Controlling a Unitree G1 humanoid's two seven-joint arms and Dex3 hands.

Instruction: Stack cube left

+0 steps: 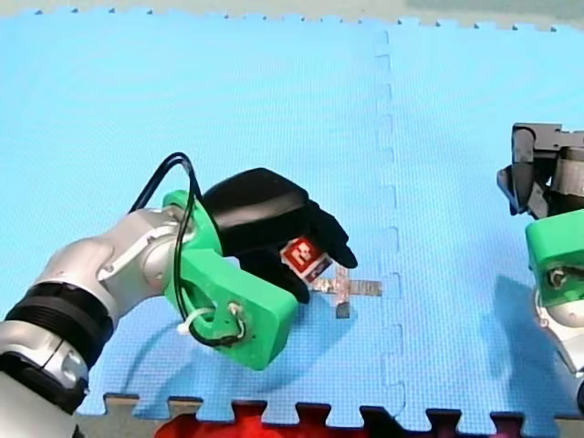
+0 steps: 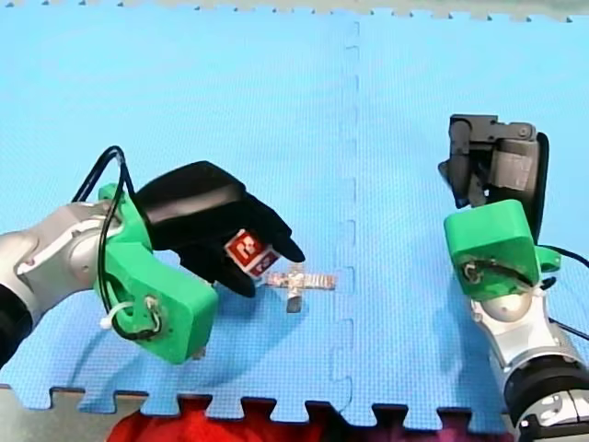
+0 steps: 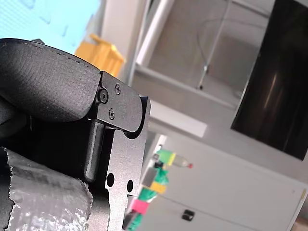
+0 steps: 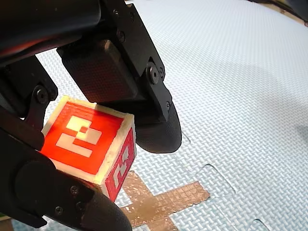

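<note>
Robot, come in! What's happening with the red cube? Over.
Left hand shut on red cube, held close by tape cross. Right hand at right side of blue mat, holding nothing. Nothing between cube and cross.

Left hand (image 2: 207,226) grips red cube (image 2: 248,250) beside tape cross (image 2: 302,281), right hand (image 2: 492,166) apart.

Black left hand (image 2: 204,226) ahead of a green wrist block (image 2: 156,299); behind that block, looped black cable (image 2: 97,175) and silver forearm (image 2: 51,249).
</note>
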